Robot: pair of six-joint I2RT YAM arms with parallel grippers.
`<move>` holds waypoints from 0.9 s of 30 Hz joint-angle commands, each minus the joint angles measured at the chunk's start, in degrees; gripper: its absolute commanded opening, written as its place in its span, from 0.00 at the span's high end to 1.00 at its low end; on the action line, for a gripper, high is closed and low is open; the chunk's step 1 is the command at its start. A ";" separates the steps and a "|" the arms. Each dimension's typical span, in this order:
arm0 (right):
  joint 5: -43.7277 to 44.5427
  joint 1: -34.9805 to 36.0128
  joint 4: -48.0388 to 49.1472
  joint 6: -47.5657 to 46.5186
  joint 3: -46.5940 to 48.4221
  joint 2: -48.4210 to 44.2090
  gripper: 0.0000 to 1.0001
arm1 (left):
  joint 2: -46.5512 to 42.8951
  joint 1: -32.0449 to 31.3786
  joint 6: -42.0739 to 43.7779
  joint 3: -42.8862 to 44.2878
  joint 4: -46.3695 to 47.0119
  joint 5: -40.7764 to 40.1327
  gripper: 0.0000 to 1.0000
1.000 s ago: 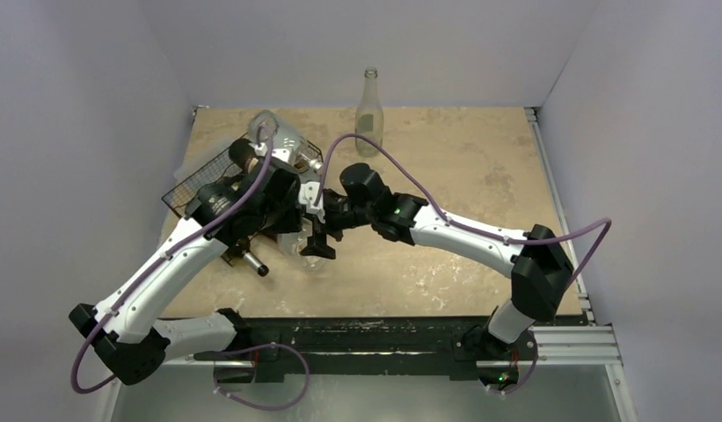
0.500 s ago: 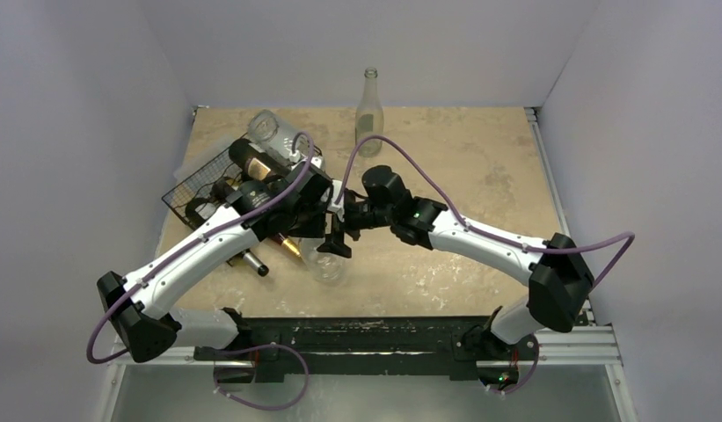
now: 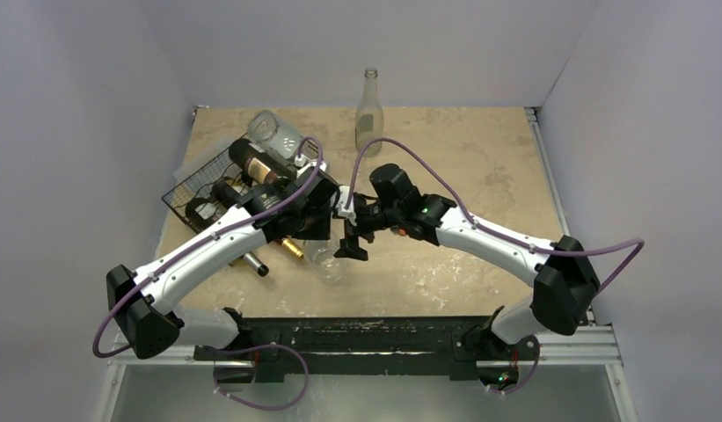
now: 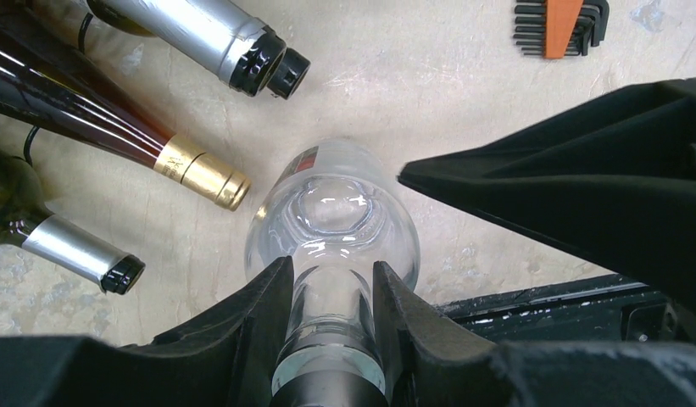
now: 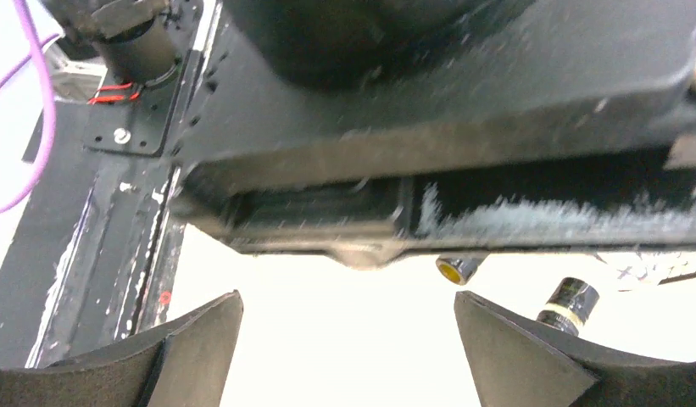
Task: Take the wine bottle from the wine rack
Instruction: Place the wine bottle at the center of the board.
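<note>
My left gripper is shut on the neck of a clear glass wine bottle, whose body hangs base-down over the tan table. From above, this bottle is right of and nearer than the black wire wine rack, clear of it, with the left gripper over it. Whether its base touches the table I cannot tell. My right gripper is just right of the bottle, open and holding nothing. In the right wrist view, its fingers stand wide apart below the left arm's dark underside.
Several bottles still lie in the rack: a clear one and a dark labelled one. Their necks point toward me: silver foil, gold foil. An empty bottle stands at the back. An orange hex-key set lies on the table.
The left arm has carried the clear bottle right and toward the near edge, away from the rack. The right gripper has backed off rightward alongside it, staying open.
</note>
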 commanded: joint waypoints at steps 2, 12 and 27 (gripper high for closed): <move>-4.56 -2.21 -9.34 -9.70 0.74 -4.37 0.01 | -0.50 -0.16 -1.56 0.23 5.24 -0.89 1.00; -6.87 -5.58 -26.00 -20.59 3.62 -7.74 0.01 | -0.60 -0.15 -1.61 -0.34 4.88 -0.87 0.76; -8.04 -8.78 -32.65 -22.92 3.39 -13.94 0.01 | -4.04 -0.15 2.94 -0.41 5.53 3.96 0.22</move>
